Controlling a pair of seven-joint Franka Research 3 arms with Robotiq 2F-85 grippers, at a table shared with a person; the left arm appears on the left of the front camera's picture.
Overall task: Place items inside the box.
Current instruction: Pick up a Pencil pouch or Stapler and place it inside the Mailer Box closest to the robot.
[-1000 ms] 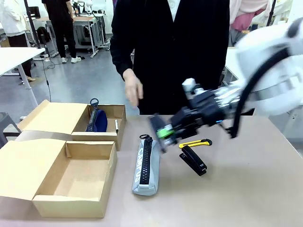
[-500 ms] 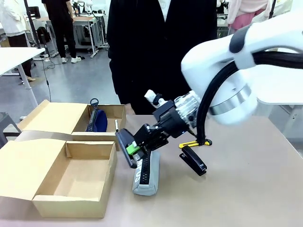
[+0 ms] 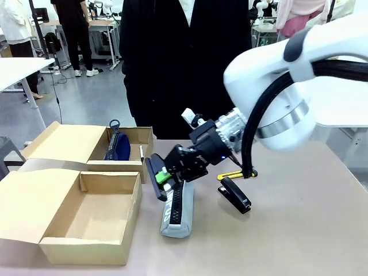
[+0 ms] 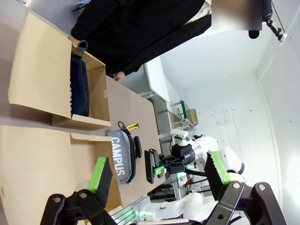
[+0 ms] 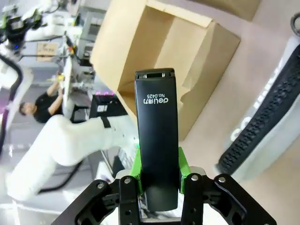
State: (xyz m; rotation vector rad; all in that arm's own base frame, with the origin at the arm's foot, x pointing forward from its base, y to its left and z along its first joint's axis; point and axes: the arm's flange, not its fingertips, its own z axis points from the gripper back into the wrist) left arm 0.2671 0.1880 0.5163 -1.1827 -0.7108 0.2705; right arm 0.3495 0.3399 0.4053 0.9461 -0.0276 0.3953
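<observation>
A black stapler (image 3: 154,178) is clamped between the green pads of the right gripper (image 3: 164,175) and is held in the air, just above the far end of the grey pencil case (image 3: 177,215) and right of the near box (image 3: 92,215). The left gripper (image 4: 158,171) is seen with its jaws spread and nothing between them.

The stapler should be carried further left until it is clear of the near box's right wall, then lowered close to the cardboard floor before it is let go, so that it is not dropped from height. The grey case and the box flaps should be passed over, not brushed. The far box (image 3: 129,135), where the navy pencil case (image 3: 118,146) and marker pen (image 3: 141,152) already lie, could be used instead.

Compared with a second ago, the held stapler has been moved left, away from the yellow utility knife (image 3: 237,173) and the second stapler (image 3: 234,195), which lie unchanged on the table.
</observation>
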